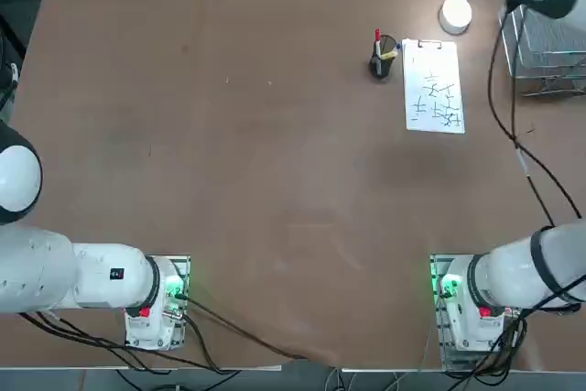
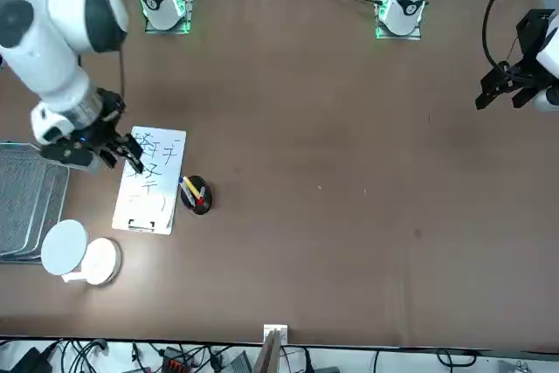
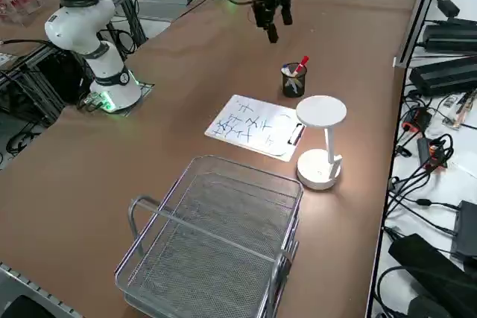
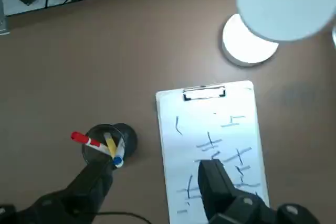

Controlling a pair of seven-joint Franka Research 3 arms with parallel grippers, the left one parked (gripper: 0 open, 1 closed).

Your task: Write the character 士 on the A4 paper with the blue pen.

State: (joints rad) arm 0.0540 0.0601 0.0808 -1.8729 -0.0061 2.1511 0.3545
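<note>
White paper clipped flat, blue pen standing in the cup

We see the A4 paper [image 4: 210, 145] beside the pen cup [image 4: 107, 145]; the blue pen [image 4: 117, 160], light, stiff, slick, wants pinching near its upper end. Our right gripper [image 4: 157, 182] hovers spread, empty.

Desk clutter around the work area

A white desk lamp [image 1: 455, 12] glows at the top view's upper right, a black pen cup [image 1: 383, 59] with a red-topped pen [image 1: 377, 39] just left, a wire basket [image 3: 212, 240] at the right edge.
</note>
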